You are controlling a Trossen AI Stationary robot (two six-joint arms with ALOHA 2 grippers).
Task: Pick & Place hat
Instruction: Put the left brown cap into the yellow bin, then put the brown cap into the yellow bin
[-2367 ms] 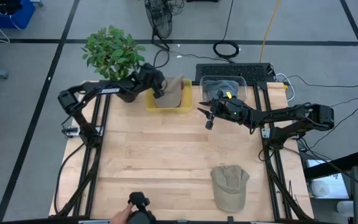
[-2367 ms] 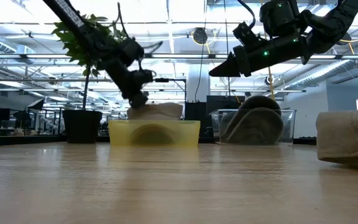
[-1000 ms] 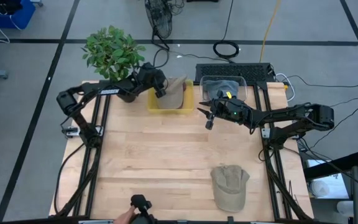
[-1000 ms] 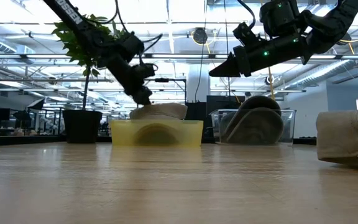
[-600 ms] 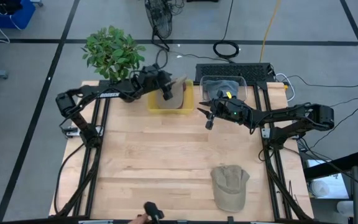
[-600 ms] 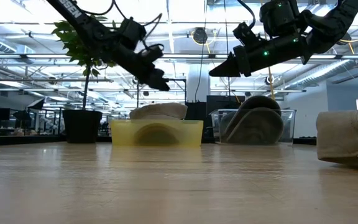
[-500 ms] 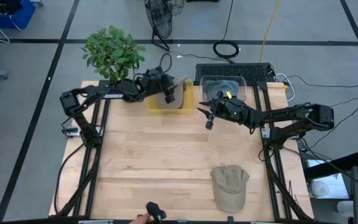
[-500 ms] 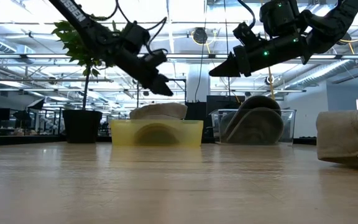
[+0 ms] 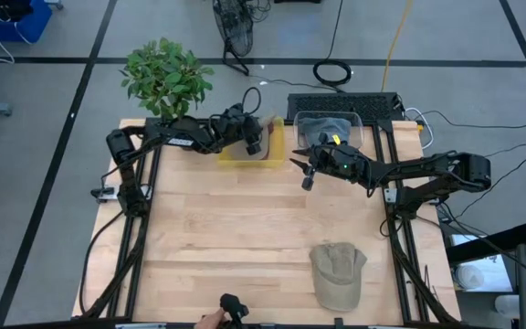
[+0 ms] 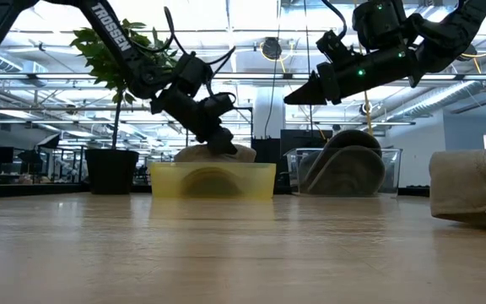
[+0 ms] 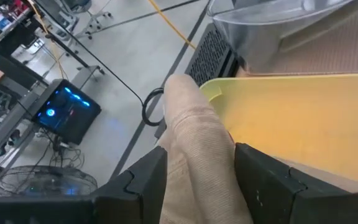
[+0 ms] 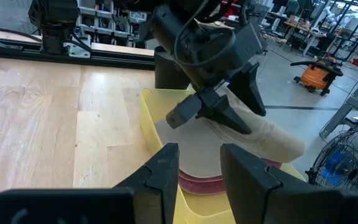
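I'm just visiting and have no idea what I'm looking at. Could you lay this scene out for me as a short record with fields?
Left gripper: down at the yellow bin, fingers either side of the tan hat in it
Right gripper: raised above the table, open, holding nothing
Clear bin: beside the yellow one, holds a dark hat
Loose hat: khaki cap lying on the wooden table near the front right
Plant: potted, at the back left corner

Beige hat (image 11: 194,149) in yellow bin (image 11: 303,118); khaki cap (image 9: 338,274) on light wooden table (image 9: 236,228).
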